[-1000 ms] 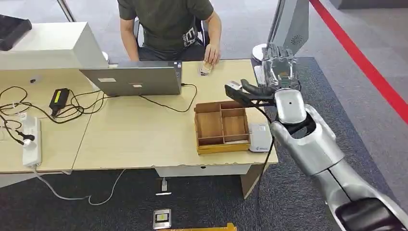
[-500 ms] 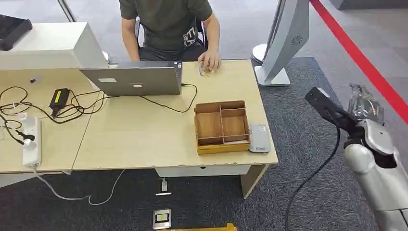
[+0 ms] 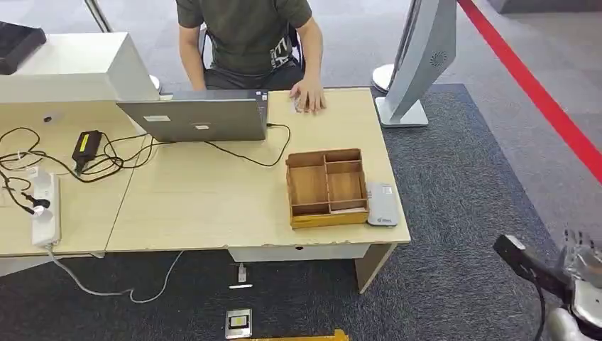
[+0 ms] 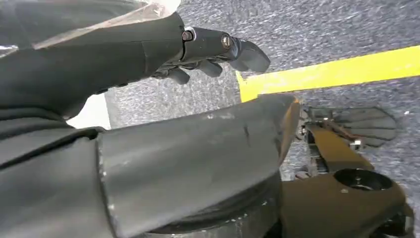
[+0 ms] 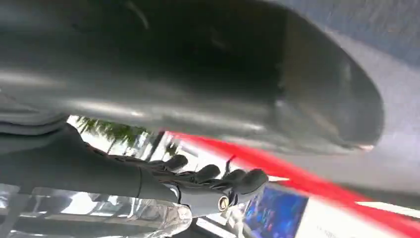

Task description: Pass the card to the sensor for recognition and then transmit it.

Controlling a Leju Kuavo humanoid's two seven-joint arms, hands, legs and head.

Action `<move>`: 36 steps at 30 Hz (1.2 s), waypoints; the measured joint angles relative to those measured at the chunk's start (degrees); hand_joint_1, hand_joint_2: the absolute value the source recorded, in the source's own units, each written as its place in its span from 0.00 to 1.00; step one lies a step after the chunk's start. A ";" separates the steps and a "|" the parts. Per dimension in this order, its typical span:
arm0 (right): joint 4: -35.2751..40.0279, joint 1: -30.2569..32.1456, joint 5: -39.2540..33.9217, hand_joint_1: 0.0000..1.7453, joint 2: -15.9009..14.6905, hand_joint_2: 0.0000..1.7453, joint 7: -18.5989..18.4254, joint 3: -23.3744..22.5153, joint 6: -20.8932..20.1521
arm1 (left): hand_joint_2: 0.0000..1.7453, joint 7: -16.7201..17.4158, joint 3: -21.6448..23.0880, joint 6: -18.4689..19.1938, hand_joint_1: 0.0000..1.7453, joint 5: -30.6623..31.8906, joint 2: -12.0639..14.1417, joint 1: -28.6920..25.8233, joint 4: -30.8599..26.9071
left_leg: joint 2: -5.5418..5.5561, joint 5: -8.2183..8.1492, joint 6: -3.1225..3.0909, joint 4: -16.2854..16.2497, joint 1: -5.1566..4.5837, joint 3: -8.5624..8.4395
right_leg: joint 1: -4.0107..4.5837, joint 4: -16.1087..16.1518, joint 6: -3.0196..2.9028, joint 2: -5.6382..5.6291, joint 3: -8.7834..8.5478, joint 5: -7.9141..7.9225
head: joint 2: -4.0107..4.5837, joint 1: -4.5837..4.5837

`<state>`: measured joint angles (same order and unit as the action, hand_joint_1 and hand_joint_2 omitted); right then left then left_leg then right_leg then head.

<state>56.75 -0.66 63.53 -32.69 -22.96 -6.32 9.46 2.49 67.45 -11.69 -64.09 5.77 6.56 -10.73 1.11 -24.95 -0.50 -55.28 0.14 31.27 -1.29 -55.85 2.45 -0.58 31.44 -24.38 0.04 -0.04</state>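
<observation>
Card: I cannot tell where it lies; neither the head view nor the wrist views let me make it out, so its place relative to the fingers cannot be told.
Sensor (image 3: 382,204): a flat grey pad on the bench (image 3: 199,206), touching or just beside the right wall of the wooden tray (image 3: 327,186), near the bench's front corner.
Right hand (image 3: 581,264): low over the carpet (image 3: 454,213), well apart from the wooden tray, to its right and nearer the robot, off the bench.
Right fingers (image 5: 213,181): stretched out and slightly apart, with nothing seen between them and the thumb.
Left hand (image 4: 198,49): over grey carpet close to a yellow line (image 4: 337,72).
Left fingers (image 4: 247,52): lightly curled and spread, holding nothing that shows.
Wooden tray: brown, divided into compartments, flat on the bench.
Person's hand (image 3: 309,96): resting on the bench beyond the wooden tray; what lies under it is hidden.
Person (image 3: 245,35): seated at the bench's far side, beyond the wooden tray.
Laptop (image 3: 195,117): beyond and to the left of the wooden tray, lid raised, a black cable running from it toward the tray.
Power strip (image 3: 44,209): far left of the wooden tray, with plugs in it.
White stand (image 3: 419,64): on the floor beyond and to the right of the wooden tray.
</observation>
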 joint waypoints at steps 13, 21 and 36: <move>-33.35 -2.25 -24.48 0.00 16.30 0.00 29.06 -16.22 20.58 | 0.00 -3.26 -1.49 -8.41 0.00 -5.99 -0.68 0.29 -0.04 | -0.23 -0.02 0.11 0.07 0.08 -0.09 | 0.23 -0.07 -0.21 -0.13 -0.03 -0.10 | 0.00 0.04; -41.36 -3.47 -26.81 0.00 26.14 0.00 25.08 -22.88 20.31 | 0.00 -2.54 -3.59 -9.14 0.00 -7.78 -1.79 0.19 -0.22 | -0.23 0.00 0.17 0.09 0.09 -0.09 | 0.26 -0.14 -0.26 -0.13 -0.03 -0.12 | 0.00 0.11; -46.21 -4.81 -26.85 0.00 33.63 0.00 25.43 -29.39 20.42 | 0.00 -2.34 -5.05 -12.96 0.00 -7.30 -2.62 0.14 -0.44 | -0.22 0.02 0.20 0.09 0.13 -0.10 | 0.24 -0.14 -0.27 -0.12 -0.08 -0.11 | 0.00 0.22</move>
<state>10.53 -5.47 36.68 0.94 2.47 -35.71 29.88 0.15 62.40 -24.66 -71.38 3.15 6.69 -11.17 0.89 -24.92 -0.29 -55.19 0.27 31.17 -1.06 -55.99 2.18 -0.69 31.36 -24.49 0.04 0.17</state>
